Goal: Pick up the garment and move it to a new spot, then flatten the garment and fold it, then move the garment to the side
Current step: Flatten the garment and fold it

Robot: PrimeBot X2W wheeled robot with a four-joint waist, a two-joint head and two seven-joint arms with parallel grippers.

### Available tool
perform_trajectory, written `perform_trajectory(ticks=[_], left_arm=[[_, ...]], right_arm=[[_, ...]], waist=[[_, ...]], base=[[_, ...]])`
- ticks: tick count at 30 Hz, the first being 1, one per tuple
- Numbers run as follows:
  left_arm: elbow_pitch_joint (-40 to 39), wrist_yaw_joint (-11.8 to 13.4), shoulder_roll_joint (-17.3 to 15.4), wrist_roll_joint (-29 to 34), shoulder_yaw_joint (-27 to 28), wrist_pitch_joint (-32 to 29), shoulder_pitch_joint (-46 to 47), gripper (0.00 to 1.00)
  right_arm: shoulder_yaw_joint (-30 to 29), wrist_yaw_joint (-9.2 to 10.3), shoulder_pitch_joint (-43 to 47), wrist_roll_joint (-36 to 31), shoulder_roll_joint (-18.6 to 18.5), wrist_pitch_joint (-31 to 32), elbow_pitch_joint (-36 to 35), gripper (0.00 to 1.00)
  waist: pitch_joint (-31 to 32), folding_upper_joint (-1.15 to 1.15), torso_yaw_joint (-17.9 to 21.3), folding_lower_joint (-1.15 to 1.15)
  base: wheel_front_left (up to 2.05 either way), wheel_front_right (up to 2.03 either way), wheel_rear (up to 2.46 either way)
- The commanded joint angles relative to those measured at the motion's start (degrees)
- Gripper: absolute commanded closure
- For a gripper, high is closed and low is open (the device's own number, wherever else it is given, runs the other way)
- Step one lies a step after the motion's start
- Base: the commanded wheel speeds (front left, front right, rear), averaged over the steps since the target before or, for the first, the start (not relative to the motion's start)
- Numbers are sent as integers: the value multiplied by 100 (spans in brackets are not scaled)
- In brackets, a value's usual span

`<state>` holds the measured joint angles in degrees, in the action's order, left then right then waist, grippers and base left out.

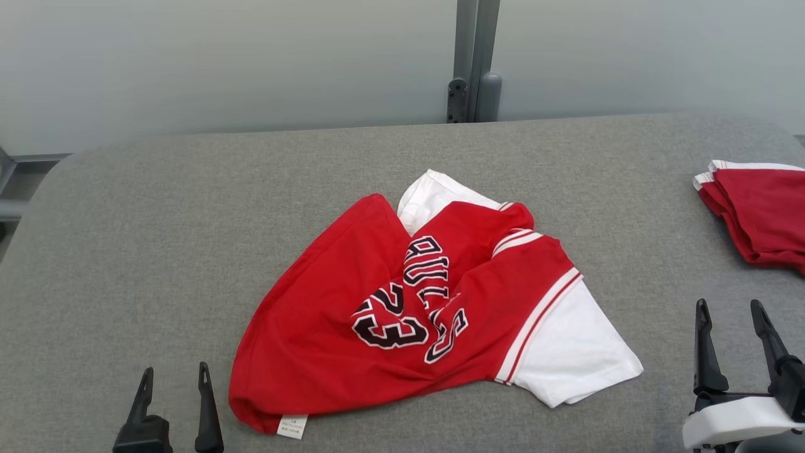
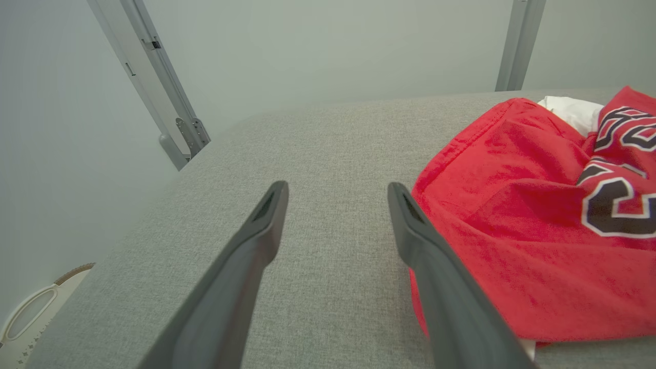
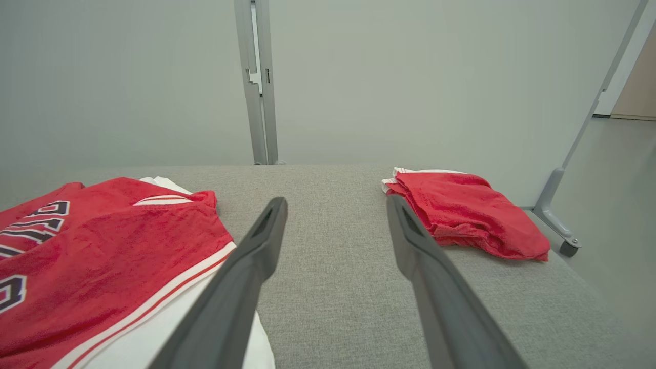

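Spread and empty, left pincer (image 1: 175, 369) and right pincer (image 1: 729, 304) flank the crumpled garment (image 1: 402, 302), where pinching bunched layers could leave it twisted.

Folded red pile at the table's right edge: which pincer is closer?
Right. The right pincer is open just short of the folded red pile, apart from it. The left pincer is across the table, with the crumpled jersey between.

Garment (image 1: 434, 302) centred on table (image 1: 157, 207)
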<state>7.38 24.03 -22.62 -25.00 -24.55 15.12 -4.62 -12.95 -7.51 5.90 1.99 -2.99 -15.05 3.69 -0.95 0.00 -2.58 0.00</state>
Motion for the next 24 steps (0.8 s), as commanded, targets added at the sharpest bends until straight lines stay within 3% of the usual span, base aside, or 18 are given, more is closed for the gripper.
perform_trajectory(ticks=[1,11,24], left_arm=[[-23,-130,66,120,201,1,-119,0],[-52,-1005,670,839,1277,1,-639,0],[97,-2180,1200,1315,1997,1,-650,0]], right_arm=[[18,5,104,30,-5,-18,31,0],[34,5,138,145,2,-18,252,0],[312,5,67,76,1,-18,430,0]], waist=[[168,0,-133,0],[257,0,-48,0],[231,0,-153,0]], base=[[0,0,0],[0,0,0],[0,0,0]])
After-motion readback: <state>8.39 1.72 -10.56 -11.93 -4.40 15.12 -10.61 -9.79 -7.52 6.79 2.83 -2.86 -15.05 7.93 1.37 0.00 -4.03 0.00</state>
